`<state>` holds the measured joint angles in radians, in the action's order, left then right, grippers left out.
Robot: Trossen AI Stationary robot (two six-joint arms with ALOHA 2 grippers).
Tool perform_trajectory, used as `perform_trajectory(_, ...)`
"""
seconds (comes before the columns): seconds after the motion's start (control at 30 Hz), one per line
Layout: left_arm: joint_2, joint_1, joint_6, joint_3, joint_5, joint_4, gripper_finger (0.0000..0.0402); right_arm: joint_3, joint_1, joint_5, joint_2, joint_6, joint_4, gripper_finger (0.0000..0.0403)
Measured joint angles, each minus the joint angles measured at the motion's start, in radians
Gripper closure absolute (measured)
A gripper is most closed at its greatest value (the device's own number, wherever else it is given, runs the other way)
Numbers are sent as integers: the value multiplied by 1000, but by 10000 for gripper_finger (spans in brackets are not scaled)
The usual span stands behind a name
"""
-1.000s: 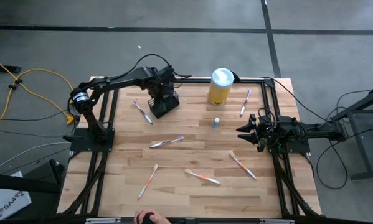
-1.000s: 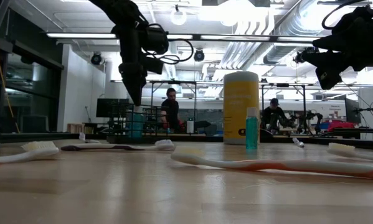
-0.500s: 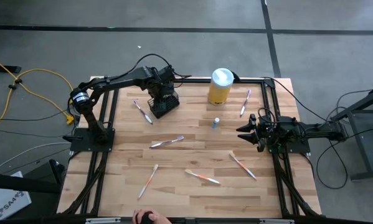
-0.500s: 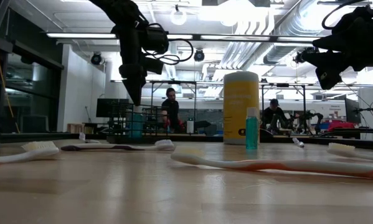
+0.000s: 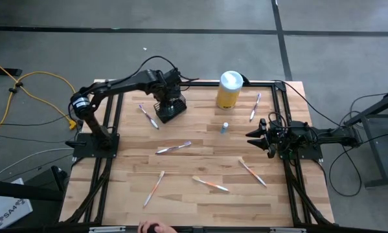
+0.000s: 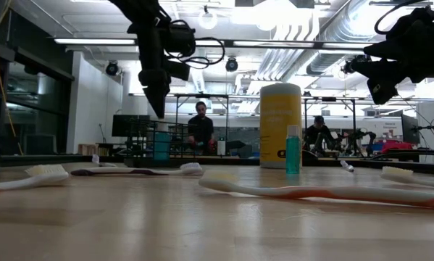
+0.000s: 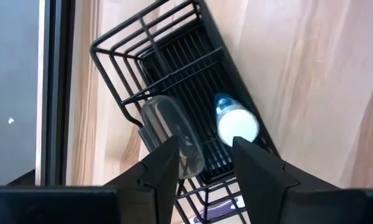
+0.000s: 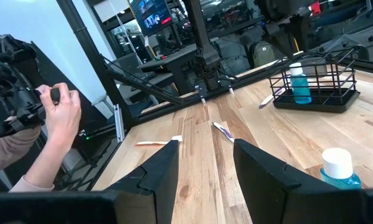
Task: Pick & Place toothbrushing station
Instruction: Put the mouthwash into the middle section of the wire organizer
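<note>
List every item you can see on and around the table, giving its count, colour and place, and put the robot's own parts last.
Wire-mesh holder: one, black, far left of table, blue bottle inside.
Canister: one, yellow, white lid, far centre.
Small bottle: one, teal, white cap, near canister.
Toothbrushes: six, scattered across the table.
Table: one, light wood.
Person's hand: one, beyond the table.
Left gripper: open, above holder.
Right gripper: open, waiting at right edge.

Under the left gripper [image 7: 202, 163], the toothbrushing station [image 7: 174, 74] is cut off by the wrist picture's edge; its clear tube [image 7: 174, 134] is blurred.
</note>
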<state>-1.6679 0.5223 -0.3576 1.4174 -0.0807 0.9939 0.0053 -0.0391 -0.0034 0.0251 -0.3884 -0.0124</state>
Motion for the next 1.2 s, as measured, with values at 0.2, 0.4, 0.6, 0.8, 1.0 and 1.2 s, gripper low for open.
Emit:
perform_trajectory(0.2,35,-18,15,0,-3,1,259,0,0,0,0,0,0,257)
perform_trajectory(0.4,82,-43,35,0,-12,11,259,0,0,0,0,0,0,257)
perform_trajectory(0.6,135,-108,68,1,-22,23,259,0,0,0,0,0,0,257)
perform_trajectory(0.8,176,-220,99,1,-29,27,259,0,0,0,0,0,0,257)
perform_trajectory(1.0,181,-372,183,1,-53,60,259,0,0,0,0,0,0,257)
perform_trajectory(1.2,181,-507,221,1,-94,11,259,0,0,0,0,0,0,257)
